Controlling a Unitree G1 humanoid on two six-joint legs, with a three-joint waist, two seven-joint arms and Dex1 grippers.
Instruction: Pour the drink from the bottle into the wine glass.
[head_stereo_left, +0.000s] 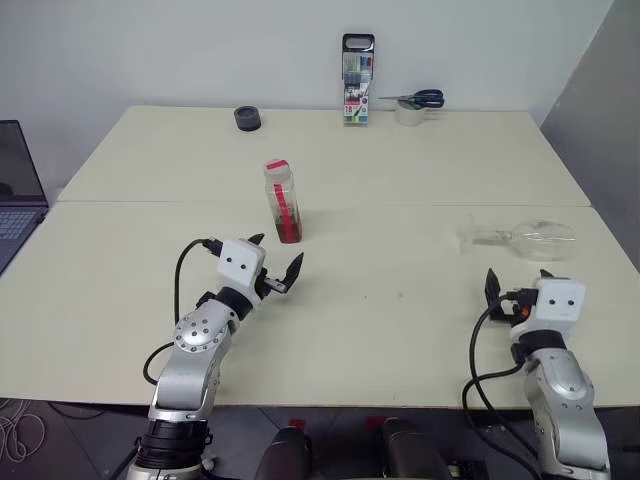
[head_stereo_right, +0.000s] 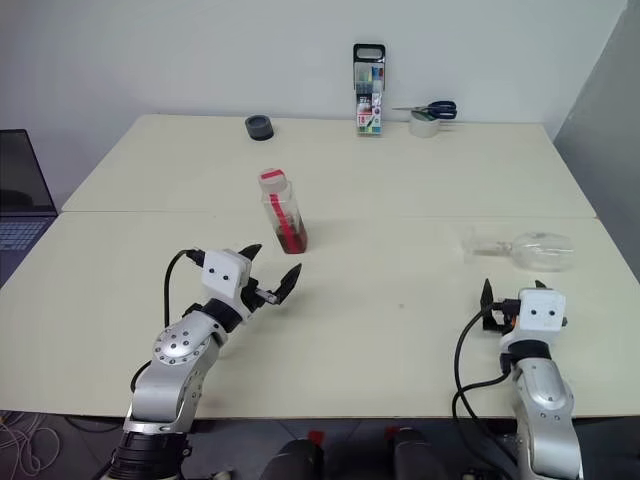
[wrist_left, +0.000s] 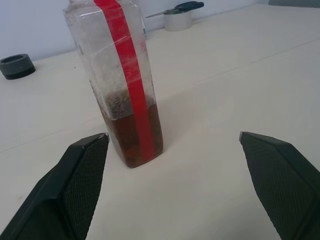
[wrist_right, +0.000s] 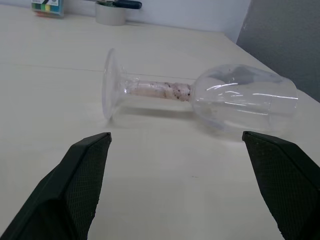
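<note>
1. Left eye view: the left gripper (head_stereo_left: 272, 265) hangs wide open and empty just short of the bottle (head_stereo_left: 282, 201), which stands upright ahead of its fingertips. The right gripper (head_stereo_left: 517, 282) is spread wide too, holding nothing, with the wine glass (head_stereo_left: 520, 238) lying on its side just beyond it, on the table (head_stereo_left: 400, 180).

2. Left wrist view: the bottle sits between the two fingers (wrist_left: 80, 170) but farther out, nearer one of them. The drink (wrist_left: 132, 137) fills only its lower part, so I'd guess it is light and a bit bottom-heavy. Thin plastic walls will likely give under a squeeze; gripping mid-body above the liquid line looks best.

3. Right wrist view: the wine glass lies crosswise ahead of the open fingers, foot toward one, bowl toward the other. It looks light and slippery, apt to roll. The stem seems the safest hold for standing it up.
</note>
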